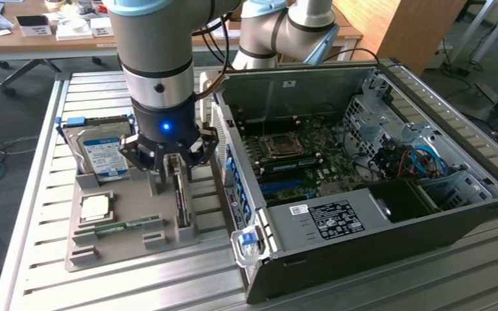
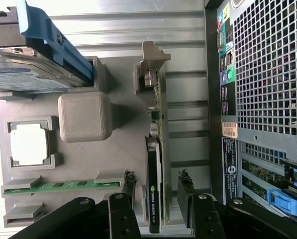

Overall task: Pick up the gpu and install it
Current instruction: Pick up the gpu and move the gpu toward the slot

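The gpu point(image 1: 181, 202) stands on its edge in a slot of the grey holder point(image 1: 119, 249), with its silvery bracket at the far end. In the wrist view the gpu point(image 2: 154, 164) shows its black fan shroud and thin green board. My gripper point(image 1: 177, 170) hangs straight down over the card. My gripper point(image 2: 157, 193) is open, with one black finger point(image 2: 128, 191) on each side of the shroud. A small gap shows on both sides, so neither finger touches the card. The open computer case point(image 1: 362, 162) lies just beyond the holder, on the exterior view's right.
The holder also carries a silver hard drive point(image 1: 104, 154) in a blue frame, a square processor chip point(image 1: 95, 207) and a green memory stick point(image 1: 124, 225). A grey block point(image 2: 83, 117) rises from the holder beside the card. Everything rests on a slatted metal table point(image 1: 50, 278).
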`<state>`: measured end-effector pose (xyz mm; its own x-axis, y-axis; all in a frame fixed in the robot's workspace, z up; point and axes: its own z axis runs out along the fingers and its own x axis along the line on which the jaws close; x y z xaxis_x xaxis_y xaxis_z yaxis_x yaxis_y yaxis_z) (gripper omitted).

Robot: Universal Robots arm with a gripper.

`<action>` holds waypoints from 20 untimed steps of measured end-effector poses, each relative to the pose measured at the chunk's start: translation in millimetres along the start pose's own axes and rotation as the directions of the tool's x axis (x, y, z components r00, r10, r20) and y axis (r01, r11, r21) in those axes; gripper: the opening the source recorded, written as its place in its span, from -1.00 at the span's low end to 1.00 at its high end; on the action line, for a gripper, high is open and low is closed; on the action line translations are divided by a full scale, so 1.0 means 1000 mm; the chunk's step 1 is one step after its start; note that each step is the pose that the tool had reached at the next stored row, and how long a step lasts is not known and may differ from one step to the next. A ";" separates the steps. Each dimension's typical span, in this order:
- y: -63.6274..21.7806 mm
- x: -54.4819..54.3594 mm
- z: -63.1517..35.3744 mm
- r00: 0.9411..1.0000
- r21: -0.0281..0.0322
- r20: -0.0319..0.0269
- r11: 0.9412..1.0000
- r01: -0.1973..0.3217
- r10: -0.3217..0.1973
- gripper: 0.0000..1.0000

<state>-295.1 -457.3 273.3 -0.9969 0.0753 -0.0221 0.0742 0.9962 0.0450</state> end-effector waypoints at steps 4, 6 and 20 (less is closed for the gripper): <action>-0.0002 0.000 0.0035 1.000 0.000 0.000 1.000 0.000 0.000 -0.05; -0.0003 0.000 0.0053 1.000 0.000 0.000 1.000 0.000 0.000 -0.05; -0.0004 0.000 0.0093 1.000 0.000 0.000 1.000 0.000 0.000 -0.05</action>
<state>-295.1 -457.3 264.0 -0.9969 0.0753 -0.0223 0.0742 0.9962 0.0452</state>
